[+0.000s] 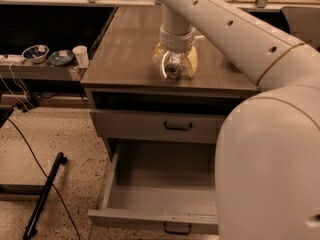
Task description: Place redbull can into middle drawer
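**A:** Gripper (175, 63) first: where is it, and does it hold anything?

**B:** It hangs at upper centre, pointing down at the worktop (130, 49). Its pale yellowish fingers (191, 63) are spread either side of the redbull can (173, 68), and I see no pinch yet.

**A:** Walk me from front to back.

**B:** Lowest in frame, the middle drawer (150, 218) stands pulled out. It is a plain grey metal tray, presumably open to receive the can. Above it sits a closed grey drawer (130, 126) with a dark handle. Then comes the smooth brown worktop, where the slim silvery can lies on its side with its round shiny end toward the camera. A cylinder rolls, so straddling its width looks the sensible grip.

**A:** And behind?

**B:** At upper left, a low shelf carries two bowls (35, 53) and a white cup (80, 55).
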Robot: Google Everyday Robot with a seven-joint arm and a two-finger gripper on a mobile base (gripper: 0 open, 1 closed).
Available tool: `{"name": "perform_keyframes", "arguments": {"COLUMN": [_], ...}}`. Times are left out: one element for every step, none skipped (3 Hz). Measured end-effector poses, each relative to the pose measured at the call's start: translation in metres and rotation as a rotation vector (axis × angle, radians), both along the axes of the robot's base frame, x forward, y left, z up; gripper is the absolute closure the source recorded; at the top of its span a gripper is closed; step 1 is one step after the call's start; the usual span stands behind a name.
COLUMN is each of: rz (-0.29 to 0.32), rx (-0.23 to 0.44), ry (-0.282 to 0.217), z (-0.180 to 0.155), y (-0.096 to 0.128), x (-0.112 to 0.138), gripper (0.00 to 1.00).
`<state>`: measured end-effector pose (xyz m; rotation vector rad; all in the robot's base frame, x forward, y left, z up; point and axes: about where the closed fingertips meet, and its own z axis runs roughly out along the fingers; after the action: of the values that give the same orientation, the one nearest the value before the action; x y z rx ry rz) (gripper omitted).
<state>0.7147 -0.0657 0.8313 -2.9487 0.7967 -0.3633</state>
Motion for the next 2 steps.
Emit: {"name": "perform_keyframes", "arguments": {"rz": [0.029,0.029], "rx": [0.016,0.016], "ry": [0.019,0.019], "z": [-0.0039,-0.0004], "y": [0.0095,0.0095], "x": [-0.0031,-0.0031], "gripper": [0.50,0.73]}}
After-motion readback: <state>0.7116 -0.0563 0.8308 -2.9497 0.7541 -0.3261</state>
